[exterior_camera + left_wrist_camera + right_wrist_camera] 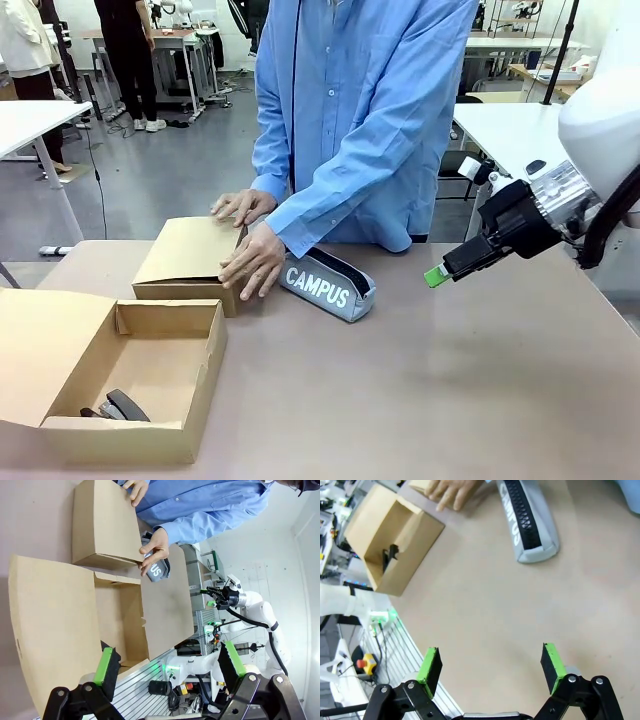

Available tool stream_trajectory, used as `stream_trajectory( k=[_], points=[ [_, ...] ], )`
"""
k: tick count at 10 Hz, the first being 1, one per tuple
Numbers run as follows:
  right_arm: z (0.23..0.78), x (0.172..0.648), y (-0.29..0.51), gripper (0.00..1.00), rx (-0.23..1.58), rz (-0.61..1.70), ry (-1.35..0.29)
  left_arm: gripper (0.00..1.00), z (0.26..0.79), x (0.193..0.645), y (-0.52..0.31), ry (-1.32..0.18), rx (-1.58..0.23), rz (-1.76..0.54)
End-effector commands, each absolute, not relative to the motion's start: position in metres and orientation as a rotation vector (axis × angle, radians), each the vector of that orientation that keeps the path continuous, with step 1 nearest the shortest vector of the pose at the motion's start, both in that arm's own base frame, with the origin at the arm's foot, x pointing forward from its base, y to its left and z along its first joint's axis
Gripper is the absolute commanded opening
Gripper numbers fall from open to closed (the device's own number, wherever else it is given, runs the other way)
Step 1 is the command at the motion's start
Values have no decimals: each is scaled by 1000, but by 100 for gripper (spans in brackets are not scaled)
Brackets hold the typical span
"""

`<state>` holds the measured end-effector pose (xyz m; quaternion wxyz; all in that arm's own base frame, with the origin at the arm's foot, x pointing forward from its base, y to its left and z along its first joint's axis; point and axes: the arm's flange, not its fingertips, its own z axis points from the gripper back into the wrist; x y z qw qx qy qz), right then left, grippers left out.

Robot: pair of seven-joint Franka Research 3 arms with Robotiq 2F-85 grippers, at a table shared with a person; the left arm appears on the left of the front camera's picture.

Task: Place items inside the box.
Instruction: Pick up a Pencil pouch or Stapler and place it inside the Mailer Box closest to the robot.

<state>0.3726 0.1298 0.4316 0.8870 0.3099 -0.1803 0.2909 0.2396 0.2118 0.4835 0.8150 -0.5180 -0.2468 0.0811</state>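
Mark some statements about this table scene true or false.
1. The black stapler lies inside the open cardboard box. True.
2. The grey "CAMPUS" pencil case is in that box. False: it lies on the table, by the person's hand.
3. The right gripper is open and empty. True.
4. The left gripper is shut on a marker. False: it is open and empty.
5. The person's hand rests on the smaller cardboard box. True.

Two boxes: open box (130, 440), shut box (185, 255). One case (330, 285), one stapler (120, 405). Two hands: near hand (255, 262), far hand (243, 207).
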Motion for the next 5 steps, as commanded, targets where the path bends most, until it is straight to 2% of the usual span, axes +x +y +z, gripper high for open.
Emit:
stream_trajectory(
  k=[1, 5],
  points=[
    [433, 373, 129, 100, 640, 601, -386, 100, 484, 239, 212, -549, -1123, 156],
    [433, 373, 129, 100, 640, 601, -386, 100, 484, 239, 212, -549, -1123, 156]
  ],
)
